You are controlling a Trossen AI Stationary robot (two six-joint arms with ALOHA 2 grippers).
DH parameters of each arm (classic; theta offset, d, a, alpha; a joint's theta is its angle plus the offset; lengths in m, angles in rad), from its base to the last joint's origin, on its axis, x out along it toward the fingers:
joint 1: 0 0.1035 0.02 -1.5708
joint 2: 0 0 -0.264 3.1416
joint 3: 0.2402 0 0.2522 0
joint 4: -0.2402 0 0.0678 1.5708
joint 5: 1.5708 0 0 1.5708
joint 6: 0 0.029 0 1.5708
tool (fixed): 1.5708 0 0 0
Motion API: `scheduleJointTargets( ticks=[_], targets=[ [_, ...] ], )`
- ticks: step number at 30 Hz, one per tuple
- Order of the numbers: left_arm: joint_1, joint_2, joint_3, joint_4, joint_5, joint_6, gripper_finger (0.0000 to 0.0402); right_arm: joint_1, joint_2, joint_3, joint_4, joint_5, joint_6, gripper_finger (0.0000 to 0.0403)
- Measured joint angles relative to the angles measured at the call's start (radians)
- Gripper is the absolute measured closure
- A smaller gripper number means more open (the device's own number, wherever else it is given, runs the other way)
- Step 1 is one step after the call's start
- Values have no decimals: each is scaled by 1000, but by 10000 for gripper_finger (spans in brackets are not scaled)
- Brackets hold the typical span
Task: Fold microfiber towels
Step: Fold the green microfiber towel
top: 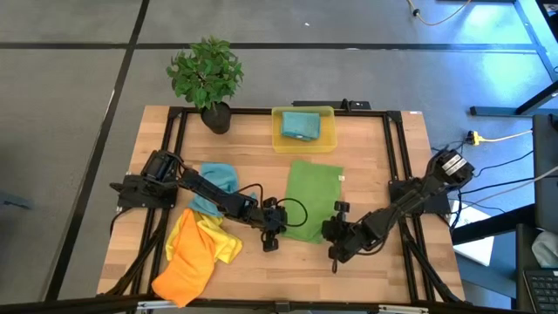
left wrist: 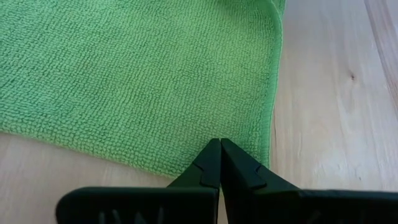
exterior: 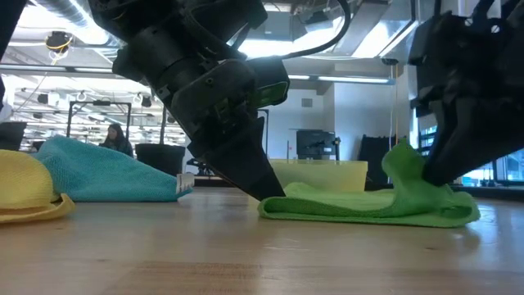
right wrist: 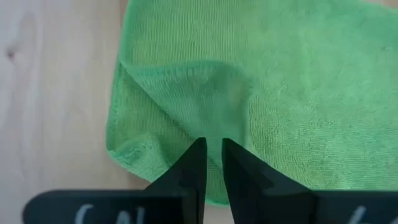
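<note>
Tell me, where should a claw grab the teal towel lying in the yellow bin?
Probably the teal towel by its upper edge, coming straight down from above: the yellow bin has walls around it that block any sideways approach, and the cloth lies folded flat inside.

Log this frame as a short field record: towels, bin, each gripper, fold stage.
green towel: mid-table, laid out in a rough rectangle
left gripper: at the green towel's near left corner, fingers shut at its edge
right gripper: at the near right corner, fingers parted, letting go of it, corner lifted off the table
bin: at the far edge, holds a folded teal towel
waiting pile: teal, yellow, orange towels, crumpled, left side
stage: fold of the green towel finishing
</note>
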Motion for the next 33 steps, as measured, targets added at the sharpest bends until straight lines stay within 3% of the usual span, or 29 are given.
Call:
scheduleJointTargets(
  ticks=[11,18,26,33],
  targets=[
    [0,0,0,-6,0,-4,401,18,36,0,37,-233,-27,350],
    [0,0,0,-6,0,-5,401,74,34,1,21,-310,34,350],
    [0,0,0,-7,0,-6,401,119,-7,-1,-112,-310,106,350],
    [0,0,0,-5,4,-5,401,116,-122,1,-148,-129,79,350]
  ],
)
